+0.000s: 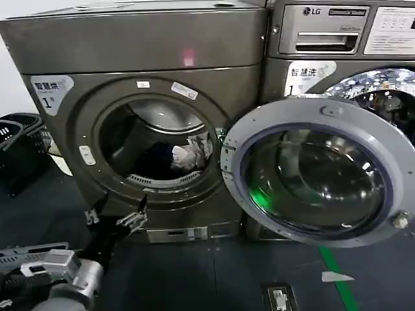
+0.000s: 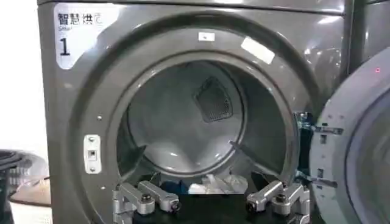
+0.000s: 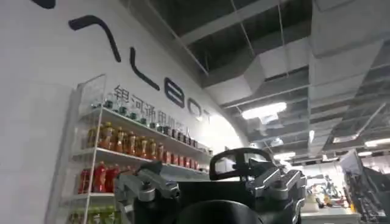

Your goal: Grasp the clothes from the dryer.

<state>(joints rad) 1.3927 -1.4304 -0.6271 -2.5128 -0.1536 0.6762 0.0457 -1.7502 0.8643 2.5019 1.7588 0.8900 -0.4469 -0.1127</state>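
The dryer (image 1: 130, 45) is the bronze-grey machine with a "1" sticker, and its round door (image 1: 272, 116) is swung open to the right. The clothes (image 1: 189, 154) lie low in the drum: a whitish-grey bundle with a dark navy piece (image 1: 159, 159) to its left. My left gripper (image 1: 113, 219) is open, just outside and below the porthole's lower left rim, apart from the fabric. In the left wrist view its fingers (image 2: 146, 198) are spread wide, with the clothes (image 2: 210, 182) straight ahead between them. My right gripper (image 3: 210, 195) is open, parked and pointing up toward a ceiling.
The open door (image 1: 318, 178) juts into the space right of the porthole, in front of the LG machine (image 1: 324, 29). Black baskets (image 1: 16, 149) stand left of the dryer. A green line (image 1: 337, 278) crosses the dark floor. Drink shelves (image 3: 116, 158) stand behind the right gripper.
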